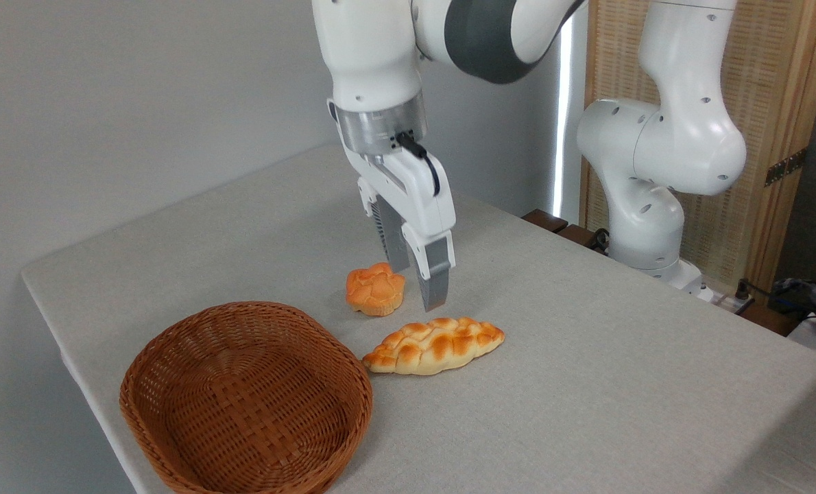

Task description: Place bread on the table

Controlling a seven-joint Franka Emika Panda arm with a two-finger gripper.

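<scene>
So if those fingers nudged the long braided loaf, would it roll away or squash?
The braided loaf lies flat on the table with a broad underside and pointed ends, so it would probably slide or pivot rather than roll. Its glossy top may be a little slippery. It holds its shape unsupported, so it seems fairly stiff; how soft it is cannot be told.

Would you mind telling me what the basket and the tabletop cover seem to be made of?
The basket looks like woven wicker with a brown, slightly glossy finish: interlaced strips and a braided rim show. The table appears covered in matte light grey-beige fabric, judging by its fine grainy texture, though the exact cloth is unclear.
</scene>
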